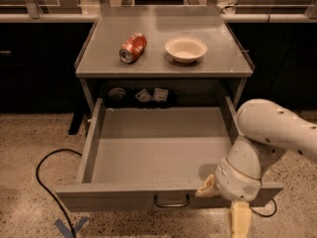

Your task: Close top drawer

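Observation:
The top drawer (158,148) is a wide grey metal tray, pulled far out of the grey cabinet (163,41). Its tray holds a few small items at the back. Its flat front panel (109,198) faces me with a small dark wire loop handle (171,201) at centre. My gripper (225,202) hangs from the white arm (270,138) at the drawer's front right corner, right of the handle. One cream finger (206,186) lies over the front rim and another (240,221) points down in front of the panel.
On the cabinet top lie a crushed red can (132,47) and a white bowl (185,49). Small items (151,95) sit in the dark back part of the drawer. A black cable (44,175) loops on the speckled floor at left. Blue tape (68,227) marks the floor.

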### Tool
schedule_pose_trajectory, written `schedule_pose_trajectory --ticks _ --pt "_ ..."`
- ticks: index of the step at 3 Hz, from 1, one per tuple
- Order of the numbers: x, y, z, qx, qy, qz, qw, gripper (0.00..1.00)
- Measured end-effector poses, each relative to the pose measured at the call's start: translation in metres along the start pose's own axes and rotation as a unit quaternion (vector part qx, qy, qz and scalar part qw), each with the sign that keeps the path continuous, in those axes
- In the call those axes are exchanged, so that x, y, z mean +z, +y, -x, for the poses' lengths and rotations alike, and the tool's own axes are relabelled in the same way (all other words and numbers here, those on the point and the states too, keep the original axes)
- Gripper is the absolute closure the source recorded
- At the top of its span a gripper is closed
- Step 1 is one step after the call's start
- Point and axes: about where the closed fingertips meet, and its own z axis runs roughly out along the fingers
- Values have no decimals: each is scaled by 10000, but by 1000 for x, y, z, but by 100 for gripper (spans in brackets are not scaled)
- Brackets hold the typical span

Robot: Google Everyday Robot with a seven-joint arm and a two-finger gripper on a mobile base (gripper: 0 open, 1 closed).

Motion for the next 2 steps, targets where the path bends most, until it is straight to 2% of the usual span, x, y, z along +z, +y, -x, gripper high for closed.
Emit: schedule_pose_trajectory --ticks 1,2 --pt "-26 -26 -2 134 -122 -202 9996 0" --pt "-25 -34 -5 197 -83 -183 9996 0"
